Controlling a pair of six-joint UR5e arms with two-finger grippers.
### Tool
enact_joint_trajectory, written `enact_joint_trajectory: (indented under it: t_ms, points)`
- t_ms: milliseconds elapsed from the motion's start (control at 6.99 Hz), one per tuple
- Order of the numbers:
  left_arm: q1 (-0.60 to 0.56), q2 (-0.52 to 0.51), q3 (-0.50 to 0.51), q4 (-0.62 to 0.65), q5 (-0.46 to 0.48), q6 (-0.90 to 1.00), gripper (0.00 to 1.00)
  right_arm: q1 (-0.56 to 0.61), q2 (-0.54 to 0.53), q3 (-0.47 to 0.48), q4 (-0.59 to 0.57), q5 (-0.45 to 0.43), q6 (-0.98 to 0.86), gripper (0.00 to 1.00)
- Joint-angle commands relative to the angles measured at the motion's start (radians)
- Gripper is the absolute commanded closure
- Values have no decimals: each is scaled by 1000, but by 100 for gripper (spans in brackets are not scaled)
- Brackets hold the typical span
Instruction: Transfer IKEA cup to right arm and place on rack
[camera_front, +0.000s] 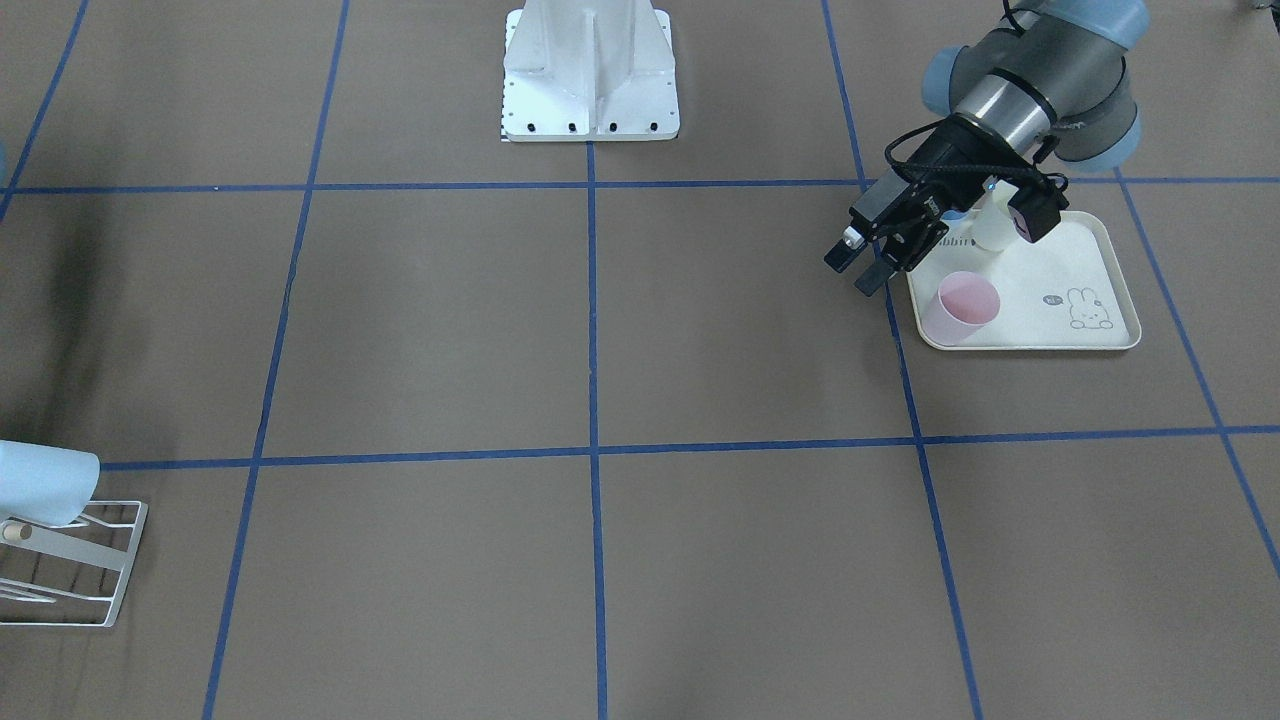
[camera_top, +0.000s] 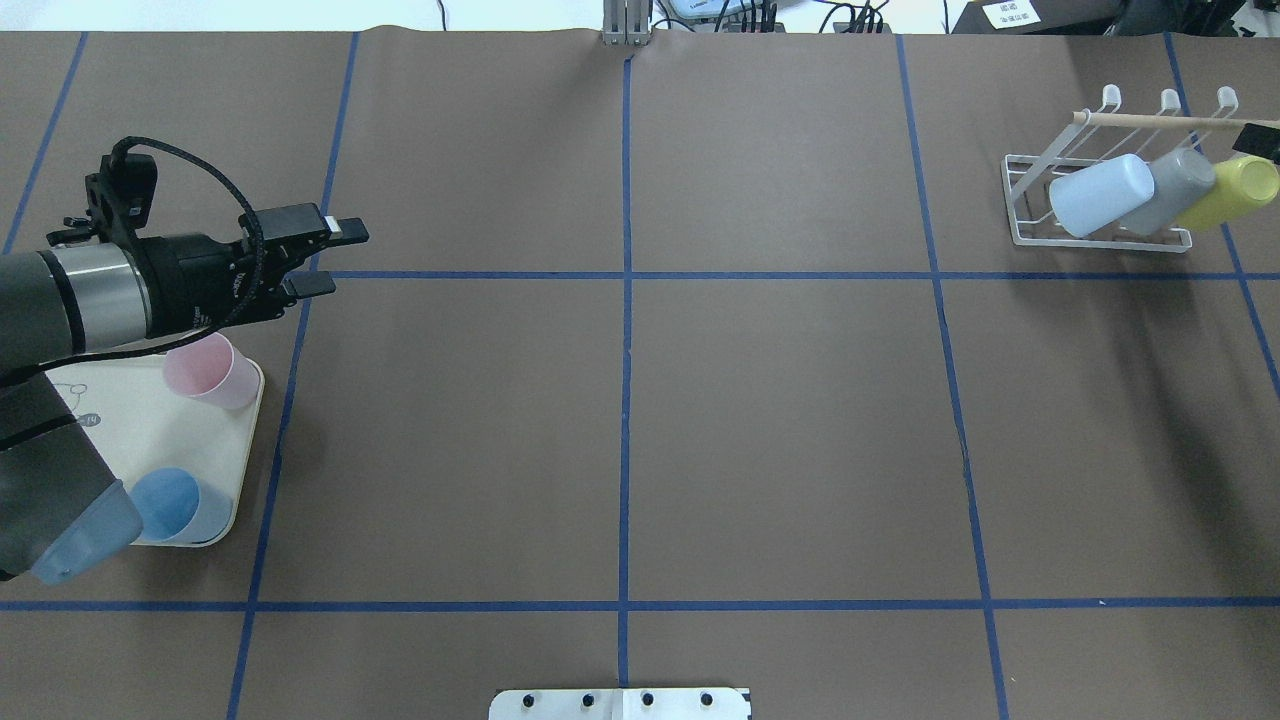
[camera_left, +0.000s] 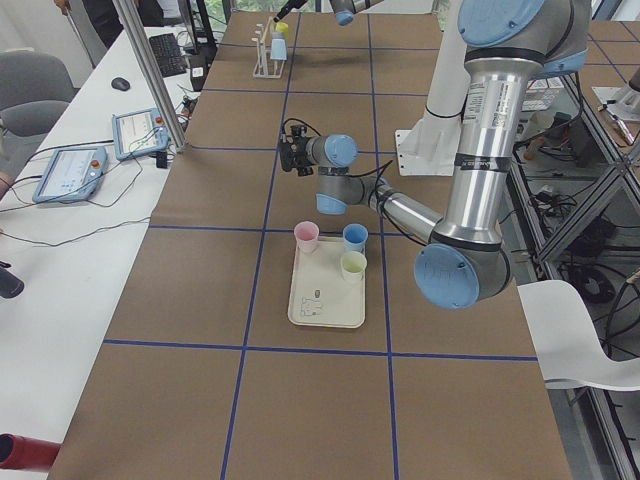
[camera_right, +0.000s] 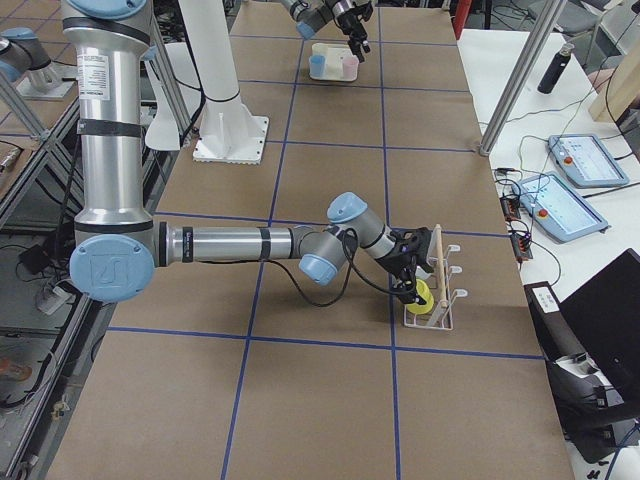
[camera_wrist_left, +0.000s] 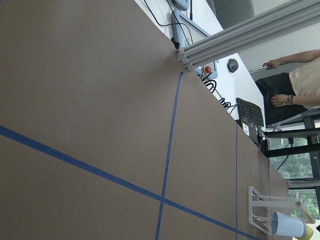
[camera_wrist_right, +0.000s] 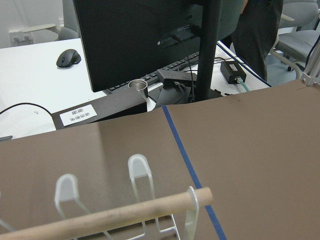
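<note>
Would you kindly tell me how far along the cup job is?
Done: a light blue cup, a grey cup and a yellow cup sit on the rack. In hand: the left claw is open and empty near the tray, while the right claw is at the yellow cup, grip unclear. Left: the pink cup, blue cup and pale cup on the tray.

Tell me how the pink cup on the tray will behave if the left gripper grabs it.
The pink cup looks like thin, smooth plastic: probably light, perhaps slippery, and its wall may flex under a hard pinch. It stands upright at the tray's corner, so a sideways nudge from the open left gripper could tip it; being round, it might roll.
</note>
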Motion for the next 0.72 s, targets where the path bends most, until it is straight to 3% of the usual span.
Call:
enact_joint_trajectory:
  t_ms: [0,429,572]
  points:
    - [-12,10,2,15,2,39,1,-20,23,16,0,-1,2,2]
    - [-109,199,4,87,1,505,1,-46,43,133,0,62,28,1]
    - [-178,260,-8,142,-40,578,1,-60,43,167,0,93,80,1]
